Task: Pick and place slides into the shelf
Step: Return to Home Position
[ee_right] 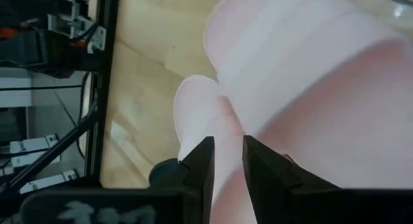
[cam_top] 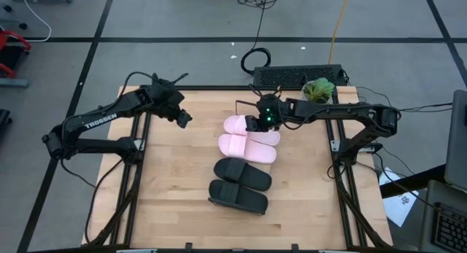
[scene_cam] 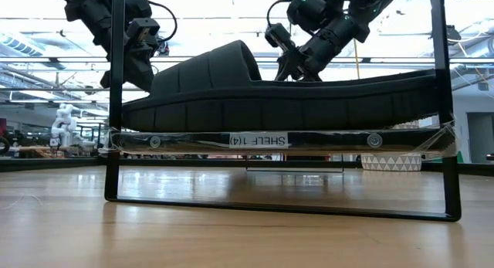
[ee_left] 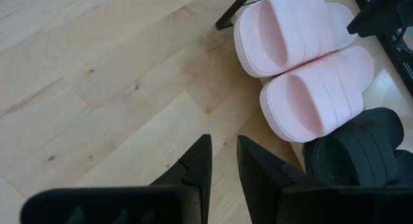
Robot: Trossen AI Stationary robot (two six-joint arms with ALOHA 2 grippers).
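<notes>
- Pale pink rubbery slides (cam_top: 248,146) and black rubbery slides (cam_top: 241,174) fill the light-wood shelf (scene_cam: 324,140); placing looks finished.
- Right tool (cam_top: 252,124), slightly open and empty, hangs above the pink pair.
- Left tool (cam_top: 184,119) likewise, over the worktop (cam_top: 175,187).

From where I stand, white capitals spelling "TROSSEN" run along the dark upper link of the left arm (cam_top: 101,122), plain to read from above. At table height, a small white label (scene_cam: 258,140) stuck on the front edge of the shelf (scene_cam: 193,142) carries "SHELF-1(4)", though its letters show the wrong way round. Pale marks on the right wrist's housing (ee_right: 84,210) are too blurred to read.
</notes>
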